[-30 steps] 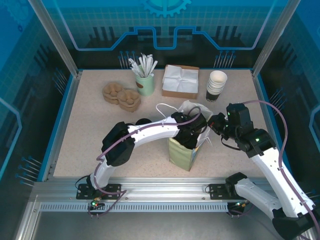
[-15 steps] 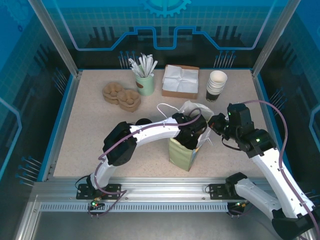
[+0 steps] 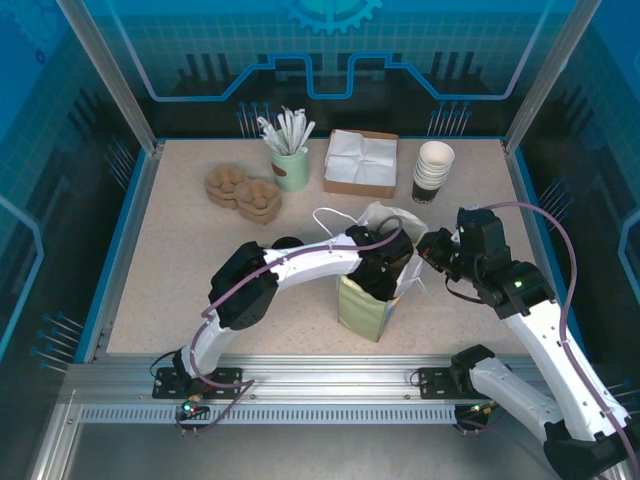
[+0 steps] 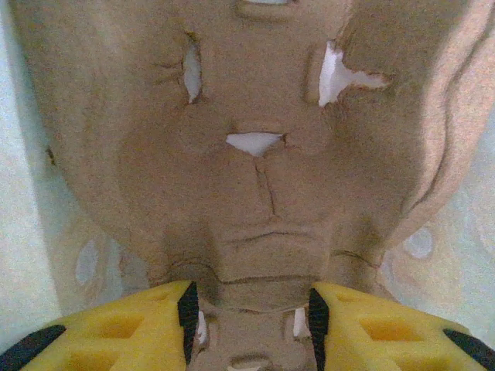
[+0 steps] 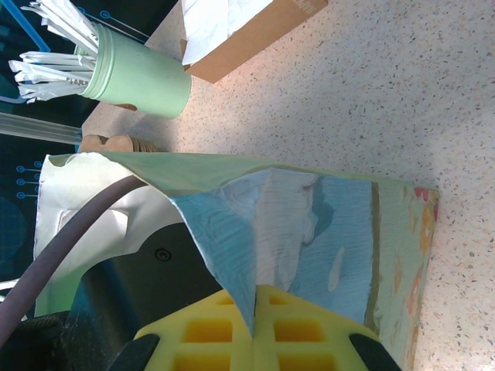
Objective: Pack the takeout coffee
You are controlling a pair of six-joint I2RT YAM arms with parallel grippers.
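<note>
A paper bag [image 3: 362, 308], white inside with a green and blue print, stands upright near the table's front middle. My left gripper [image 4: 247, 318] reaches down into its open mouth. Its pads flank and touch the middle ridge of a brown pulp cup carrier [image 4: 255, 193], which hangs inside the bag. My right gripper [image 5: 256, 300] is shut on the bag's right rim [image 5: 232, 232] and holds the mouth open; in the top view it sits at the bag's right side [image 3: 427, 250]. The takeout coffee is hidden. A dark round thing [image 3: 287, 242] peeks out behind the left arm; I cannot tell what it is.
At the back stand a green cup of white sachets [image 3: 290, 165], a cardboard box of napkins [image 3: 362, 162] and a stack of lidless white-rimmed cups [image 3: 433, 170]. Brown pulp carriers [image 3: 245, 192] lie at the back left. Blue rails edge the table.
The left arm's elbow has drifted slightly to the right. The bag and the right gripper have stayed put.
</note>
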